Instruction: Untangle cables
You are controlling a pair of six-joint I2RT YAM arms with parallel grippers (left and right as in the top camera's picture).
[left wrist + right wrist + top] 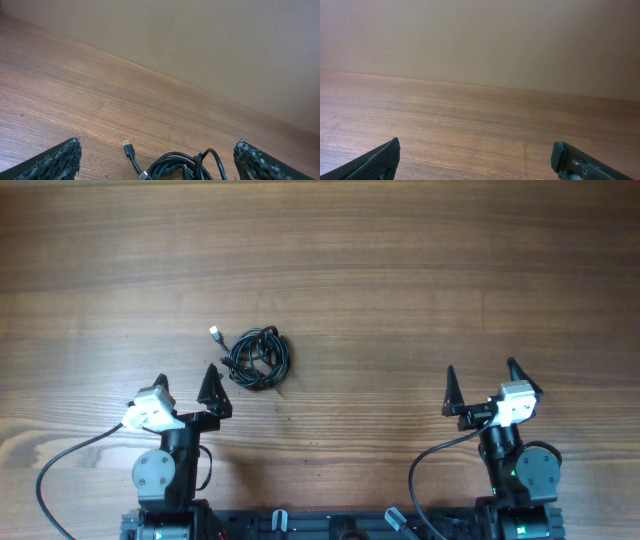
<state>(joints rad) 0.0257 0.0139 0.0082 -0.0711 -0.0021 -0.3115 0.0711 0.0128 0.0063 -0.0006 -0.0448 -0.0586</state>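
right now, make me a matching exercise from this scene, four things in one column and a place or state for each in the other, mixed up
Things:
1. tangled black cables
2. whitish plug tip
3. left gripper
4. right gripper

Places or states:
A. open, with only bare wooden table ahead of it
B. pokes out of the knot on its far left side
C. open, just short of the knot
D. bunched in one knot, touched by neither gripper

Pairs: 1-D, 2-B, 3-C, 4-A
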